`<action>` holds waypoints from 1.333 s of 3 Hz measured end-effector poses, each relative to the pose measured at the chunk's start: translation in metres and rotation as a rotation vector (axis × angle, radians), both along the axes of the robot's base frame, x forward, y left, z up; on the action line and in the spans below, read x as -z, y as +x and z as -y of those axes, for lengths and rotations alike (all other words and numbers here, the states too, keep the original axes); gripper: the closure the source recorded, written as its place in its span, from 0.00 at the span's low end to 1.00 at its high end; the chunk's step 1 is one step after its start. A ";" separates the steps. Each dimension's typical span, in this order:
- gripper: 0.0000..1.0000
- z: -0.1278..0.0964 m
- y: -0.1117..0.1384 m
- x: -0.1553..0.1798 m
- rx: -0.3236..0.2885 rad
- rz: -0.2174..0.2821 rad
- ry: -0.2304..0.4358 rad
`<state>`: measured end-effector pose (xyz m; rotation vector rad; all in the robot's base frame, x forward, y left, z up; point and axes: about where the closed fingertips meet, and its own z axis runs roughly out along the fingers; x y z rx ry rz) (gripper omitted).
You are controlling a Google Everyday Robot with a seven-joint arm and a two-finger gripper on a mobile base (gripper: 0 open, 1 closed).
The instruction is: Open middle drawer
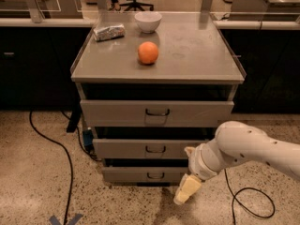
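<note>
- The middle drawer [122, 149] sits in the grey cabinet between the taller top drawer [112, 112] and the narrower bottom drawer [126, 175]; its flat front faces the camera with a dark gap above it; its small dark loop handle [155, 149] is at the centre
- The gripper [186, 191] hangs low at the right, in front of the right end of the bottom drawer, pointing down and to the left; it is below and to the right of the handle and apart from it; it is open
- The white arm [248, 149] comes in from the right edge, overlapping the right end of the middle drawer
- On the tabletop [197, 46]: an orange [148, 52] near the middle; a white bowl [148, 21] behind it; a silver packet [108, 32] at the back left
- A black cable [51, 144] lies on the speckled floor to the left
</note>
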<state>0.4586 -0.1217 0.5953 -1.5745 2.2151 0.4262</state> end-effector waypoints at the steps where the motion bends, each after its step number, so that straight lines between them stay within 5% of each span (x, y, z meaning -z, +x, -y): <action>1: 0.00 0.008 0.022 0.041 0.040 -0.021 0.005; 2: 0.00 0.025 0.039 0.080 0.114 -0.057 0.026; 4: 0.00 0.016 0.040 0.082 0.099 -0.043 0.045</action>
